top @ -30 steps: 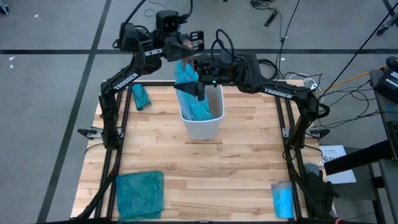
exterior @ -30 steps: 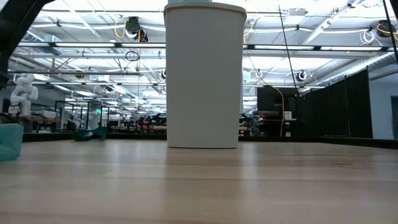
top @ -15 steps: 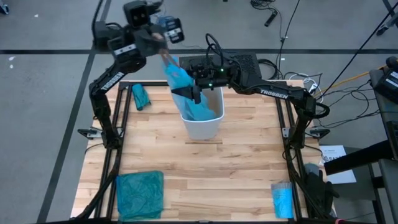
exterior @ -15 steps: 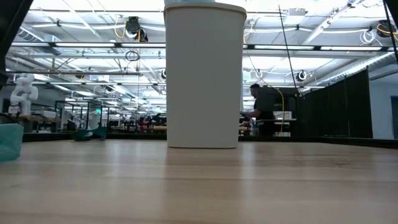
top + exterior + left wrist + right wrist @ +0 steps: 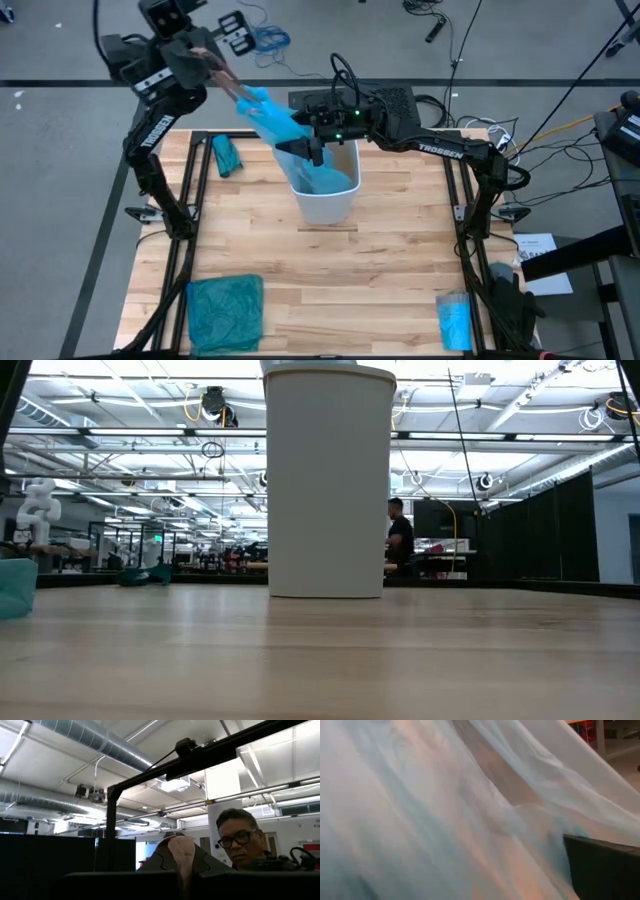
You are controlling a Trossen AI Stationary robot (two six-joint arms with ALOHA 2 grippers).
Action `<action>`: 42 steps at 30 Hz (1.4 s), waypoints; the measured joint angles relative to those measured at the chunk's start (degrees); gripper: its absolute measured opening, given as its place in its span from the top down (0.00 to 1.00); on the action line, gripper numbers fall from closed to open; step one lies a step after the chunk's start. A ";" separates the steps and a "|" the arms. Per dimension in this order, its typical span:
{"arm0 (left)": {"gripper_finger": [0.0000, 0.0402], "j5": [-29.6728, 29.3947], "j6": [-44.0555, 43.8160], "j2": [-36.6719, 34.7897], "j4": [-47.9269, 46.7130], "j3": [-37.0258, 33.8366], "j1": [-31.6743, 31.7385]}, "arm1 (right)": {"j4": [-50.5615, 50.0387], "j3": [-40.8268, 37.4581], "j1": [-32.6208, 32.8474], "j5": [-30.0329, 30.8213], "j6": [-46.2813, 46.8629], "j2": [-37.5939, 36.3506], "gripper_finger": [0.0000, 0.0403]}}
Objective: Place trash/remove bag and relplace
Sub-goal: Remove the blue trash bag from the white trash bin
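One bag [image 5: 272,118] stretched from bin [image 5: 327,202]

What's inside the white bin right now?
The lower part of the light-blue bag still sits inside the white bin; its top stretches up to the left gripper. Any trash beneath is hidden by the plastic.

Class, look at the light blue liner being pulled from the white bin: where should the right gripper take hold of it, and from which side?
Probably the taut stretch of the liner just above the bin rim. The shut left gripper holds its top, pulled up and to the left, so the plastic narrows into a band there. The open right gripper could close on it from the right.
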 joint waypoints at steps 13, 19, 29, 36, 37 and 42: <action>1.00 0.00 1.39 -2.18 0.01 0.00 1.16 | -0.09 -0.02 0.00 -0.09 0.02 0.00 0.14; 1.00 -0.03 1.42 -2.21 0.01 0.00 1.14 | -0.24 -0.02 0.00 -0.31 0.01 0.00 0.14; 1.00 0.44 1.64 -2.49 1.09 0.00 1.16 | -1.30 -0.09 0.00 -0.31 0.00 0.00 0.14; 1.00 0.67 1.65 -2.47 1.08 0.00 1.16 | -1.29 -0.09 0.00 -0.36 0.00 0.00 0.14; 1.00 0.67 1.65 -2.47 1.06 0.00 1.16 | -1.26 -0.09 -0.01 -0.87 0.00 0.00 0.14; 1.00 0.76 1.61 -2.49 1.08 0.00 1.16 | 1.92 -0.11 -0.01 -6.16 1.18 -0.11 0.14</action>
